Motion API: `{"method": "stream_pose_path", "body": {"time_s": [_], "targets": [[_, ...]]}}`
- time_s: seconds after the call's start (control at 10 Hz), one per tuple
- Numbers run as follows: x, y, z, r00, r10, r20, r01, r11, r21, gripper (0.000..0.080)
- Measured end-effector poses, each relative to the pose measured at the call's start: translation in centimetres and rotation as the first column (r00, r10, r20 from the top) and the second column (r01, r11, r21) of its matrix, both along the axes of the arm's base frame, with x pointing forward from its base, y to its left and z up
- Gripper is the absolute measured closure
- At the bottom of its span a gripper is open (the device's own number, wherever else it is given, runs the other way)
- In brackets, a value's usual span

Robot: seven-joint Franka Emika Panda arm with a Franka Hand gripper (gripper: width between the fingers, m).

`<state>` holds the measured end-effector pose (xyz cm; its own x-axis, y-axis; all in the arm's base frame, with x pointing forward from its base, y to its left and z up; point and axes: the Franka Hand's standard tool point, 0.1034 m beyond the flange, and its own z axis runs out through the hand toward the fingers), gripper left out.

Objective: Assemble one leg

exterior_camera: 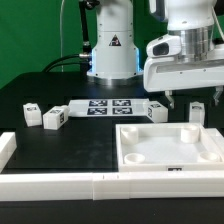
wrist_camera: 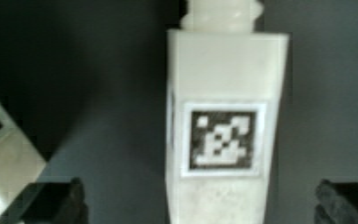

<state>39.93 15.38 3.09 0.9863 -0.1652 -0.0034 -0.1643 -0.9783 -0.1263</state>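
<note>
In the exterior view my gripper [exterior_camera: 192, 98] hangs just above a small white leg [exterior_camera: 196, 110] with a black-and-white tag, beside the far right corner of the white panel [exterior_camera: 170, 158]. In the wrist view that leg [wrist_camera: 226, 110] lies lengthwise between my fingers, tag facing up. The gripper [wrist_camera: 197, 203] is open. The dark fingertips [wrist_camera: 51, 202] stand well clear of the leg on both sides. Another leg [exterior_camera: 158, 110] lies behind the middle of the panel's far edge. Two more legs [exterior_camera: 30, 113] [exterior_camera: 53, 118] lie at the exterior view's left.
The marker board [exterior_camera: 105, 107] lies on the black table behind the panel, in front of the robot base [exterior_camera: 112, 50]. A low white wall [exterior_camera: 90, 186] runs along the table's front edge and turns up at the left corner [exterior_camera: 6, 148].
</note>
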Motion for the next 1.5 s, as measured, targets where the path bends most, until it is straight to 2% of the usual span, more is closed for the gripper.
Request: {"method": "stream_pose_path", "body": {"time_s": [0.1, 0.2, 0.4, 0.5, 0.7, 0.8, 0.9, 1.0, 1.2, 1.5], "targets": [[-0.4, 0.0, -0.2, 0.999, 0.019, -0.043, -0.019, 1.000, -0.002, 0.0151], [-0.9, -0.5, -0.2, 0.982, 0.056, -0.180, -0.056, 0.998, 0.009, 0.0151], [-0.2, -1.2, 0.2, 0.938, 0.090, -0.334, -0.077, 0.996, 0.050, 0.0151], [-0.8, -1.0, 0.2, 0.894, 0.117, -0.434, -0.092, 0.993, 0.078, 0.0151], [-0.9, -0.3, 0.5, 0.781, 0.149, -0.607, -0.089, 0.988, 0.128, 0.0151], [-0.8, 0.0, 0.4, 0.743, 0.161, -0.650, -0.088, 0.986, 0.143, 0.0151], [-1.5, 0.4, 0.6, 0.673, 0.174, -0.719, -0.085, 0.984, 0.159, 0.0151], [-1.1, 0.9, 0.2, 0.639, 0.167, -0.751, -0.073, 0.985, 0.156, 0.0151], [-0.7, 1.3, -0.5, 0.647, 0.159, -0.746, -0.071, 0.986, 0.149, 0.0151], [-1.6, 1.4, -1.3, 0.652, 0.133, -0.746, -0.060, 0.990, 0.124, 0.0151]]}}
